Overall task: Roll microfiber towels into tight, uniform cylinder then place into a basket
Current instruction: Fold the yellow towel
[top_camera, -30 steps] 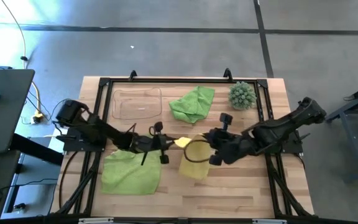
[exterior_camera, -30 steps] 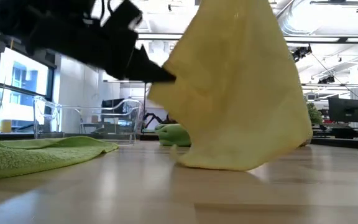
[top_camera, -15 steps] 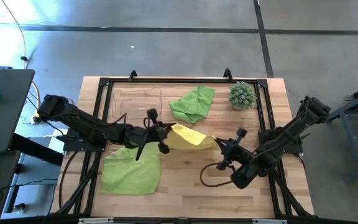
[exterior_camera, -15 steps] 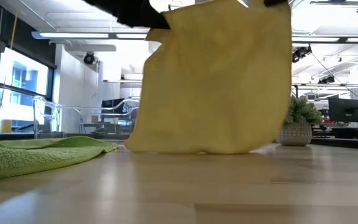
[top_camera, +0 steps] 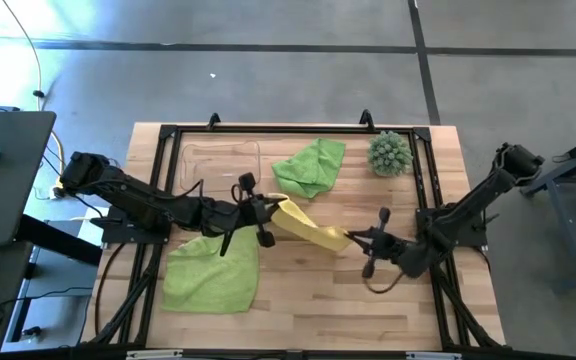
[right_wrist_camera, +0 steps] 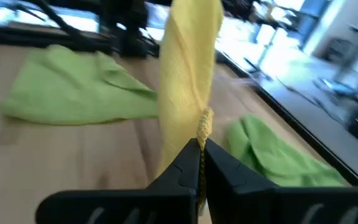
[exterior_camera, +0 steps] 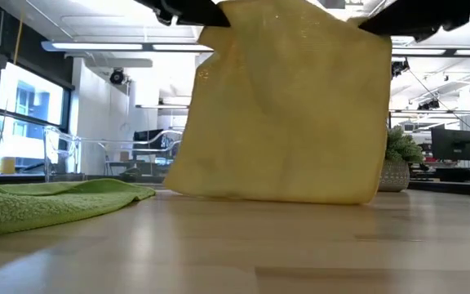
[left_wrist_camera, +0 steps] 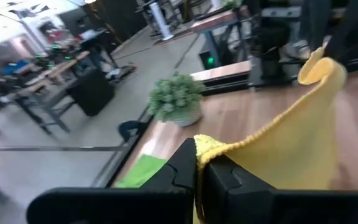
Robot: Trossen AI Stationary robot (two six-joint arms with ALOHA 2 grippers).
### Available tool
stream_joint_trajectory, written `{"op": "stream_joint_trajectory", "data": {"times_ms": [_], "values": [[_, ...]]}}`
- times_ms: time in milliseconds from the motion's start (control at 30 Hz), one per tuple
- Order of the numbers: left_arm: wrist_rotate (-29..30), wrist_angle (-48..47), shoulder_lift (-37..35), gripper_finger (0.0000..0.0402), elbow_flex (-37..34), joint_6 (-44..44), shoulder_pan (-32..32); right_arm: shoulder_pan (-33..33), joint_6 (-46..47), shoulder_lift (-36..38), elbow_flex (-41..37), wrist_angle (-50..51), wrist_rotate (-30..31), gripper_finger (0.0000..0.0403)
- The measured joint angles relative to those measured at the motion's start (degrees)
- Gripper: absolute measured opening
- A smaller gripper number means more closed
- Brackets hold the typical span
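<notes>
Yellow microfiber towel hangs stretched between both arms above mid-table — soft fuzzy sheet, lower edge brushing the wood in the low view. Left gripper is clamped on one top corner, right gripper pinched on the other. Flat lime green towel lies near left; crumpled lime green towel sits far centre. Clear plastic basket, rounded corners, far left. Spiky green ball plant far right on the wooden table.
</notes>
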State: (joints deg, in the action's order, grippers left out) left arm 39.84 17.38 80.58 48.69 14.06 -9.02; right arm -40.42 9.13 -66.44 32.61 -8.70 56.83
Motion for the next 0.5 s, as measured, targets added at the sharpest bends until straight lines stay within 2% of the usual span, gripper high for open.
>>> {"op": "stream_joint_trajectory", "data": {"times_ms": [100,233,367,500], "values": [[-1.98,-0.29,0.14,0.0001,0.00,-2.10,0.00,0.00,-10.96,2.17,-4.06,-12.86,-2.87,0.0000],[-1.24,-0.46,0.31,0.0001,-0.01,-0.27,0.59,0.19,-27.50,4.78,-6.21,-23.24,-1.27,0.0000],[2.16,-0.39,0.31,0.0001,1.36,3.67,2.90,1.80,-38.19,7.26,-5.31,-24.92,5.34,0.0000],[6.28,-0.21,0.31,0.0001,4.32,7.20,5.48,5.05,-41.23,9.78,-2.72,-25.19,7.59,0.0000]]}}
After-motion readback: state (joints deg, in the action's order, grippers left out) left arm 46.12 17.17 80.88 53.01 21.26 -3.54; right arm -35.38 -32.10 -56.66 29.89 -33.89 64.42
